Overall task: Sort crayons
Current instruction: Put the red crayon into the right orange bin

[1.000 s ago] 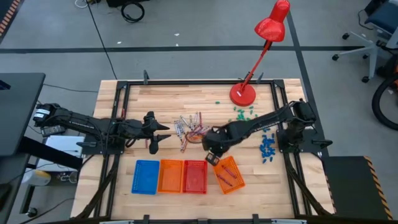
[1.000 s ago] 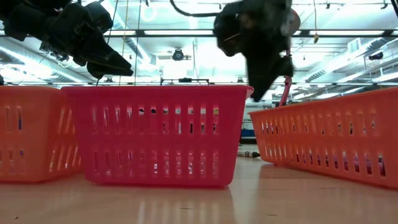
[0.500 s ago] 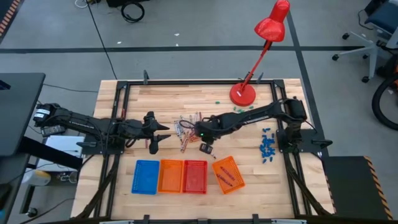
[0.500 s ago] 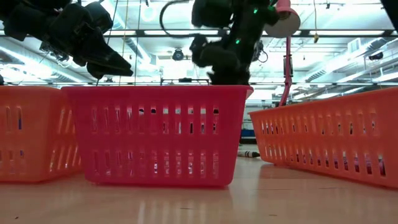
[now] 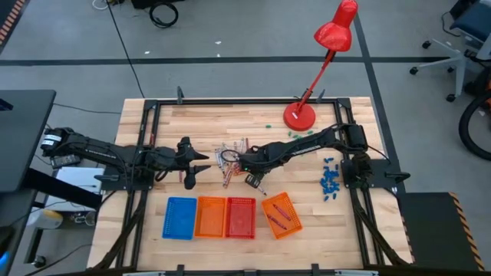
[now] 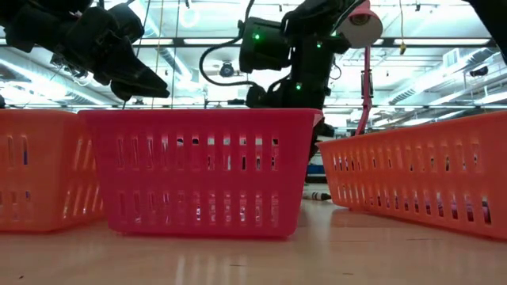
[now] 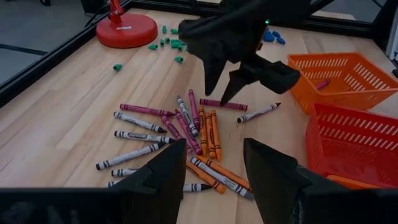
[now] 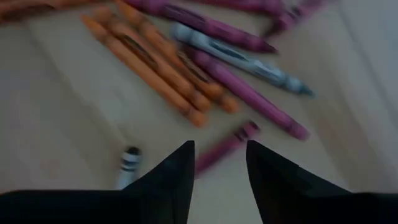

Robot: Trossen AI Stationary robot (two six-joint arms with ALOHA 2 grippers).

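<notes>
Wooden table, crayons strewn mid-surface, right gripper poised over them with jaws spread, left gripper waiting nearby, jaws likewise spread, empty.

Lighting's pretty even and bright from overhead in the high view, with barely any shadows on the table. Low view is badly backlit: ceiling strip lights blow out across the upper frame, so the arms go to near-silhouette. The right wrist view is smeared with blur, the crayons soft throughout.
</notes>
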